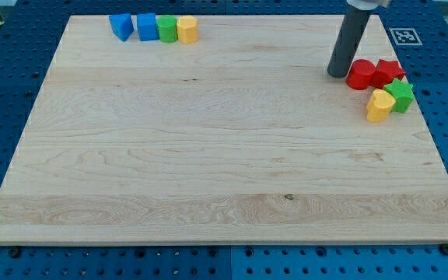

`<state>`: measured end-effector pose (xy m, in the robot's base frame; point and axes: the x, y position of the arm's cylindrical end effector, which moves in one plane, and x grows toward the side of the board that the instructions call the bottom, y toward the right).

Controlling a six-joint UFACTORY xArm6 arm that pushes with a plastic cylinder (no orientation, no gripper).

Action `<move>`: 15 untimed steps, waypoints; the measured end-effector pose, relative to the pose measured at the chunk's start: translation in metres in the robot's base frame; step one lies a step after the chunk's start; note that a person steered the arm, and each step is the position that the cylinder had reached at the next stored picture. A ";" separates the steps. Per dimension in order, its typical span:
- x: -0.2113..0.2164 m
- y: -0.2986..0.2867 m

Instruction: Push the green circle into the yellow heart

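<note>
My tip (337, 75) rests on the bench (208, 155) — a bare rod, an end effector with nothing to clench. Just to its right sits a red block (362, 74); the yellow heart (379, 106) lies below-right of it. The green circle (166, 29) sits far left — between a blue block (147, 26) and a yellow one (187, 29).

Straight dark grey rod; plain, smooth, round-ended my tip (337, 75).

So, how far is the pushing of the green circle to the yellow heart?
Done: nothing visible; the green circle sits in the row at the view's top, far from the yellow heart. In hand: my tip rests beside the red circle. Left: the whole push rightward.
</note>
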<state>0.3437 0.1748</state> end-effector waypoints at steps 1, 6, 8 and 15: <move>-0.056 -0.027; -0.111 -0.293; -0.053 -0.169; -0.016 -0.339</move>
<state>0.3275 -0.1639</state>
